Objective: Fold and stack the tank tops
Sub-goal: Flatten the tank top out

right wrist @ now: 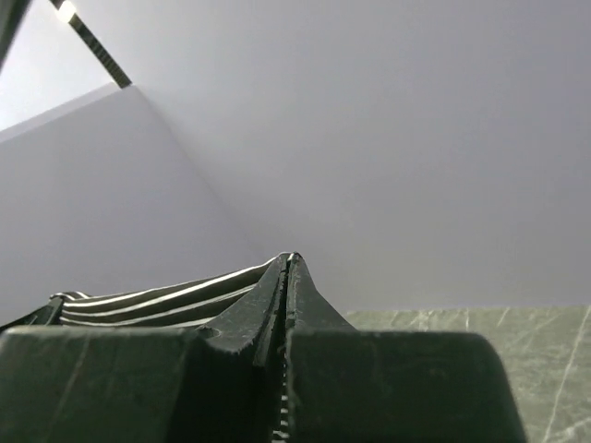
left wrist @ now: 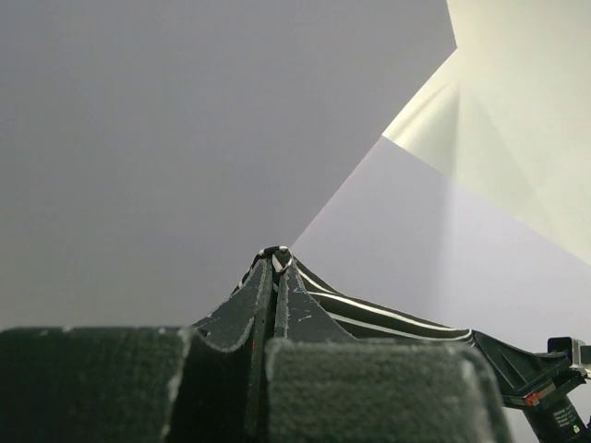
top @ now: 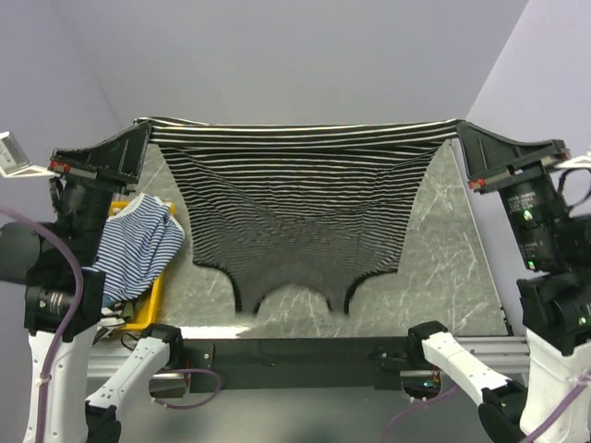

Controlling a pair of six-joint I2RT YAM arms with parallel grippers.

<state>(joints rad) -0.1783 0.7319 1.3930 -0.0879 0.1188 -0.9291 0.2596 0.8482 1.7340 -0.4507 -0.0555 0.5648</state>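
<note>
Black-and-white striped fabric tank top hangs spread above the grey marbled table, hem running side to side, straps toward the arms' bases. Left pincer and right pincer each clamp one hem corner.

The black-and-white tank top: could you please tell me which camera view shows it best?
The top external view: it shows the whole black-and-white tank top stretched between the left hand and the right hand, straps hanging down. Each wrist view shows only a pinched corner and a strip of striped edge.
</note>
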